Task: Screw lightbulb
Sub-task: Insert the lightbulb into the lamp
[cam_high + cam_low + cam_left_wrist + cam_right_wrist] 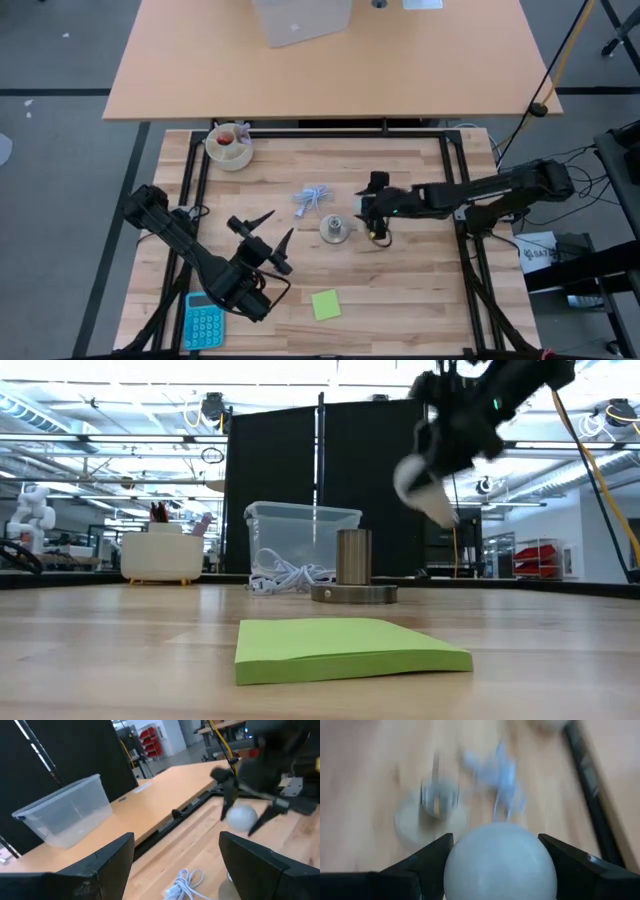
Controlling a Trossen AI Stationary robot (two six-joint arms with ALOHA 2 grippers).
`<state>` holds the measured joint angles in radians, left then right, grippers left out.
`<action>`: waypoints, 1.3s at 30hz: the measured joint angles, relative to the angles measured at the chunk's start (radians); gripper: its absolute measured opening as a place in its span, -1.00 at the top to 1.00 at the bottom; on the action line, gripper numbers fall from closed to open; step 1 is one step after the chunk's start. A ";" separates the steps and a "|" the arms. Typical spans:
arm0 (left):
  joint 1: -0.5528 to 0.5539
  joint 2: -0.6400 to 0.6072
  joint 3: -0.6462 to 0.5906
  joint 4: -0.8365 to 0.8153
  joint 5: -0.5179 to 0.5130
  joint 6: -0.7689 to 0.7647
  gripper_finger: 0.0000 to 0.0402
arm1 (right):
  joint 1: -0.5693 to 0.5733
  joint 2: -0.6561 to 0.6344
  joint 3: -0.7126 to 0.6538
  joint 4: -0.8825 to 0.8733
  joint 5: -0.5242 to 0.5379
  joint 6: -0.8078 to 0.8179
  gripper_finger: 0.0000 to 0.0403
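Note:
The white lightbulb (500, 865) sits between the fingers of my right gripper (495, 842), which is shut on it. In the low view the lightbulb (422, 485) hangs well above the table, up and to the right of the grey metal socket (353, 572). From above, my right gripper (375, 220) is just right of the socket (335, 230), whose round base stands on the wood. My left gripper (278, 228) hovers open to the socket's left with nothing between its fingers (120, 855). My right gripper pinches the bulb's round globe by its two opposite sides (457, 855) between its two fingers. The fingers come from the table's right side, slanting downward. The bulb is lifted clear of the table and sits tilted in the hold (430, 495).
A coiled white cable (313, 198) lies just beyond the socket. A cream bowl (230, 147) stands at the far left corner. A green sticky-note pad (325, 305) and a blue calculator (203, 320) lie near the front edge. Black frame rails (455, 190) border the tabletop.

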<state>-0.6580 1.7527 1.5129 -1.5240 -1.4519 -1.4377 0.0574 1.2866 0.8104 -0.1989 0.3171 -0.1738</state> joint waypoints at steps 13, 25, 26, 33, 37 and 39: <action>0.002 0.000 -0.010 -0.020 -0.030 -0.021 -0.47 | -0.012 -0.051 0.002 0.320 -0.271 0.157 -0.33; -0.005 0.000 -0.010 -0.034 -0.031 -0.020 -0.47 | -0.016 0.174 0.001 0.580 -0.376 0.210 -0.34; -0.009 0.000 -0.010 -0.034 -0.030 -0.020 -0.47 | -0.016 0.187 0.001 0.593 -0.375 0.200 -0.34; -0.026 0.000 -0.010 -0.040 -0.030 -0.020 -0.47 | -0.034 0.247 0.002 0.712 -0.423 0.183 -0.33; -0.026 0.000 -0.010 -0.040 -0.029 -0.020 -0.47 | -0.054 0.248 -0.029 0.738 -0.423 0.187 -0.34; -0.026 0.000 -0.010 -0.040 -0.026 -0.020 -0.47 | -0.065 0.248 -0.065 0.786 -0.423 0.199 -0.33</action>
<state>-0.6840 1.7523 1.5024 -1.5639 -1.4782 -1.4579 -0.0075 1.5349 0.7457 0.5869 -0.1055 0.0247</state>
